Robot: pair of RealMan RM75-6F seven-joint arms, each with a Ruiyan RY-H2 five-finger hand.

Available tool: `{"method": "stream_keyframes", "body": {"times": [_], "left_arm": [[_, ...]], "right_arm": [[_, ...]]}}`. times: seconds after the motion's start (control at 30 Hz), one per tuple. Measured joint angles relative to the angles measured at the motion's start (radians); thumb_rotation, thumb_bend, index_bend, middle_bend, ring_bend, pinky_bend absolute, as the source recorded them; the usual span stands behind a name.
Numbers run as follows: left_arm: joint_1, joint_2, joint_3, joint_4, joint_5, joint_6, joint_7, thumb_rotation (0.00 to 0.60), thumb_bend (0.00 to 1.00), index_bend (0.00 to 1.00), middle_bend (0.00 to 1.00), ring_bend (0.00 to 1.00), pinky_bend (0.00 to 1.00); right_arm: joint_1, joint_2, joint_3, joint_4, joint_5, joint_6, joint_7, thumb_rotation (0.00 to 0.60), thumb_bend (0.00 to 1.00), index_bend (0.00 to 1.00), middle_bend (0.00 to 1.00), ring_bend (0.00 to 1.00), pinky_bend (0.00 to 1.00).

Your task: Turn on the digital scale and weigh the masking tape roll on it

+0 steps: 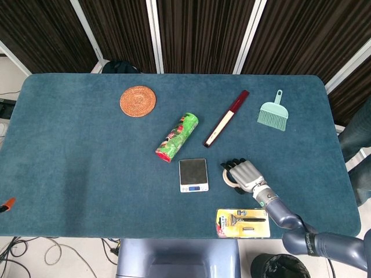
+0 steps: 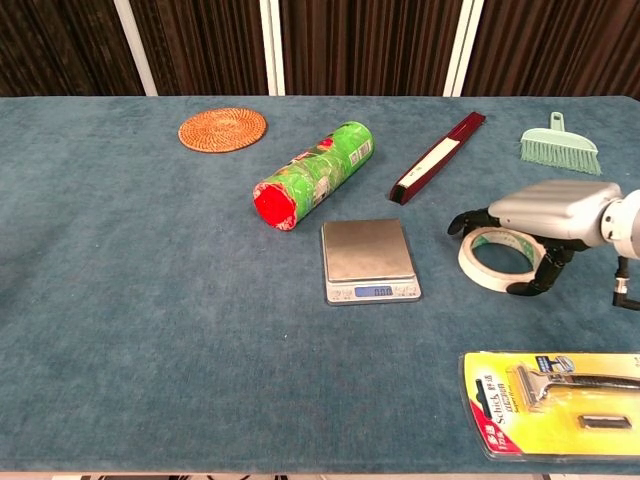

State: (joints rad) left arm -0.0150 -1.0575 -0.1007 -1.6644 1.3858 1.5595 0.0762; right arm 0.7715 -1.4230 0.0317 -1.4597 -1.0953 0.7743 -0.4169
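Head view: we see the right hand [image 1: 246,174] over the tape roll [image 1: 230,180], just right of the scale [image 1: 193,174].
Chest view: we see fingers [image 2: 478,218] and thumb bracketing the roll, which rests on the table [image 2: 150,300]; whether they grip it we cannot tell.

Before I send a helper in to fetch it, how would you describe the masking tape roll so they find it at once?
On the blue table, look just right of the digital scale, under the robot's right hand. The masking tape roll is a flat cream ring with an open centre, unlike the yellow razor pack nearer the front edge.
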Motion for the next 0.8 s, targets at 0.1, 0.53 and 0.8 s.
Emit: {"method": "stream_keyframes", "body": {"times": [0.1, 0.53, 0.8], "left_arm": [[0.001, 0.002, 0.0, -0.001, 0.0, 0.0, -0.006, 0.6, 0.04, 0.05, 0.0, 0.0, 0.0], [0.004, 0.016, -0.002, 0.001, -0.002, -0.002, -0.039, 0.6, 0.04, 0.05, 0.0, 0.0, 0.0], [0.003, 0.024, -0.005, 0.004, -0.009, -0.01, -0.06, 0.6, 0.04, 0.05, 0.0, 0.0, 0.0]], "right_arm": [[0.008, 0.005, 0.012, -0.014, -0.007, 0.007, -0.003, 0.6, 0.44, 0.21, 0.34, 0.46, 0.48], [0.106, 0.007, 0.093, -0.116, 0.037, 0.008, -0.106, 0.6, 0.44, 0.25, 0.34, 0.46, 0.66], [0.189, -0.062, 0.122, -0.129, 0.167, -0.004, -0.213, 0.6, 0.44, 0.25, 0.34, 0.46, 0.74]]}}
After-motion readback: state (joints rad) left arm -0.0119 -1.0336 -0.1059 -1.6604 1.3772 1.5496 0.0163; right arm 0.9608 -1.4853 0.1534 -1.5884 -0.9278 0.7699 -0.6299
